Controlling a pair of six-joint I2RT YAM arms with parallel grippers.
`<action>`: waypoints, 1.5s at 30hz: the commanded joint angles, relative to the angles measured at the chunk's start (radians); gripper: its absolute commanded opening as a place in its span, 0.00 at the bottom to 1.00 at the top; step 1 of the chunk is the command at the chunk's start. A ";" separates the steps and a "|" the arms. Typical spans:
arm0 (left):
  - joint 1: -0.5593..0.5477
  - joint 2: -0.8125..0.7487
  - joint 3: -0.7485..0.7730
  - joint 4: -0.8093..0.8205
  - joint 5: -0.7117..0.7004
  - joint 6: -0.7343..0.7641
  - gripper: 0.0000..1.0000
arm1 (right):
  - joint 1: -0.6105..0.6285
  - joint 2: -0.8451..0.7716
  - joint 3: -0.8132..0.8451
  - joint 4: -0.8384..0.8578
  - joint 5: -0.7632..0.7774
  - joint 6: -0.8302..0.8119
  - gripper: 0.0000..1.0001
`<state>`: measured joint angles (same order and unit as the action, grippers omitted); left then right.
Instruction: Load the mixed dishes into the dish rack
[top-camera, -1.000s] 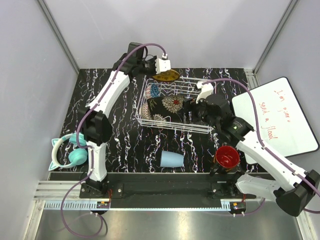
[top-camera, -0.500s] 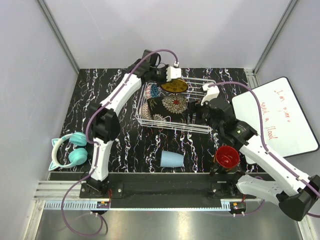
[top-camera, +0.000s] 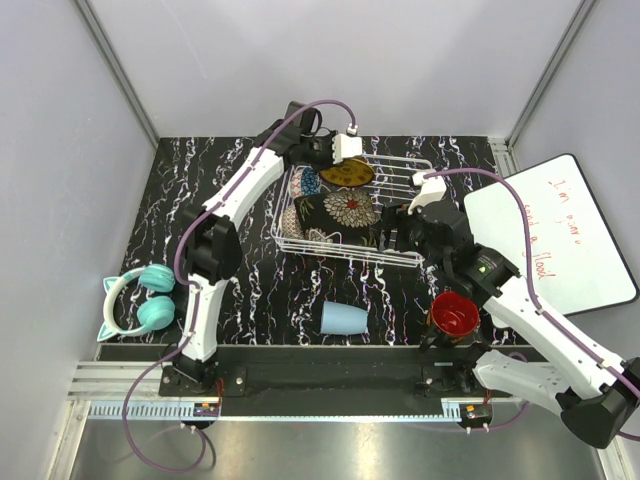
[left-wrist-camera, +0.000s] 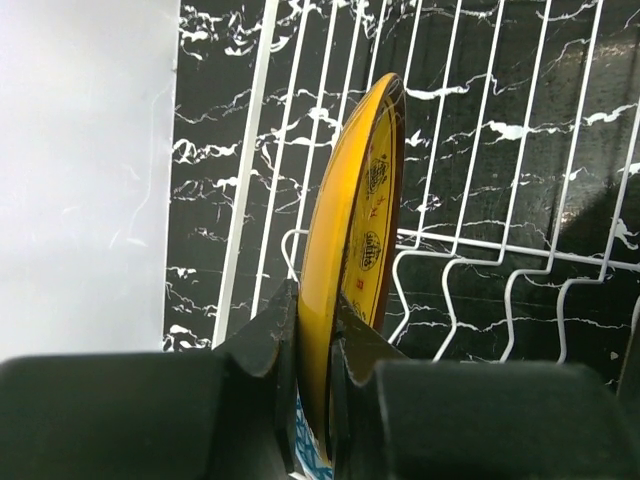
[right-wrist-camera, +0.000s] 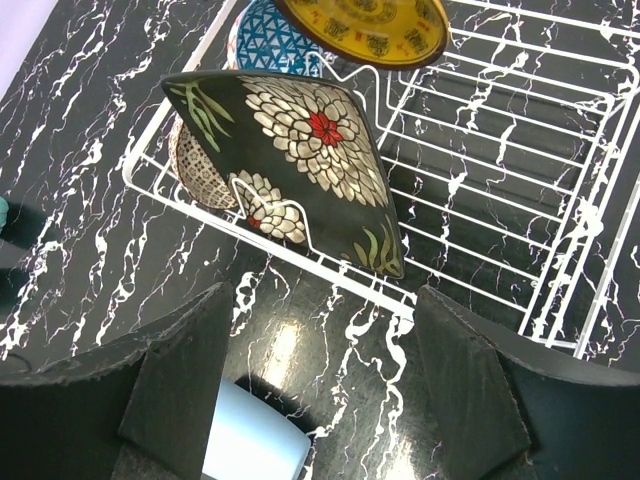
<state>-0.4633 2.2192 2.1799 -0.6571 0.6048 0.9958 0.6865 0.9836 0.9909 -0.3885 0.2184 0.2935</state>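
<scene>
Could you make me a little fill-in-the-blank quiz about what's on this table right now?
1. The left tool grips a plate whose colour is ____.
2. The right tool is ____ and holds nothing.
3. The black square plate sits inside the white rack, while the light-blue cup lies ____ it.
Missing words: yellow; open; outside.

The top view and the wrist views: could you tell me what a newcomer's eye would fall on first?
First, the yellow plate, pinched on edge by the left fingers above the far side of the white rack. Next, the black floral plate, which leans in the rack's near left part. Outside the rack, a red-lined mug and a pale blue cup lie on the marbled table near the arm bases.
</scene>
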 joint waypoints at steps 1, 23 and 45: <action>0.002 0.005 -0.015 0.016 -0.008 0.003 0.00 | -0.004 -0.023 0.002 0.019 0.032 0.012 0.81; 0.006 0.019 -0.071 -0.001 -0.030 0.003 0.00 | -0.015 0.020 0.032 0.008 -0.005 0.039 0.81; -0.006 0.068 -0.048 -0.012 -0.145 -0.006 0.50 | -0.015 0.015 0.015 0.013 -0.010 0.067 0.81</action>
<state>-0.4694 2.3039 2.1189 -0.6746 0.4824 0.9955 0.6773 1.0077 0.9886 -0.3927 0.2157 0.3481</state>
